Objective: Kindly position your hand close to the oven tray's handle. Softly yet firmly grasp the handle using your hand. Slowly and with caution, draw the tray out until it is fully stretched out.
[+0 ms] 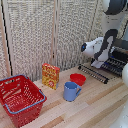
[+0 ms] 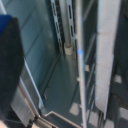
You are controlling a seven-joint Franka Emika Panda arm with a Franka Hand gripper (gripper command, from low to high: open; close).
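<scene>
At the exterior view's right, the tool (image 1: 101, 61) hangs over the oven tray (image 1: 116, 64), whose wires run out toward the open door; grip state: cannot tell. Pull direction is judged along those wires, away from the oven (image 1: 121, 52).

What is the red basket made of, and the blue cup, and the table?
The red basket looks like plastic: its walls are a moulded lattice in one bright colour, with a bluish rim. The blue cup could be glazed ceramic or plastic; it is smooth and evenly coloured, and the picture is too blurry to settle it. The table looks like pale wood, with plank lines and grain.
</scene>
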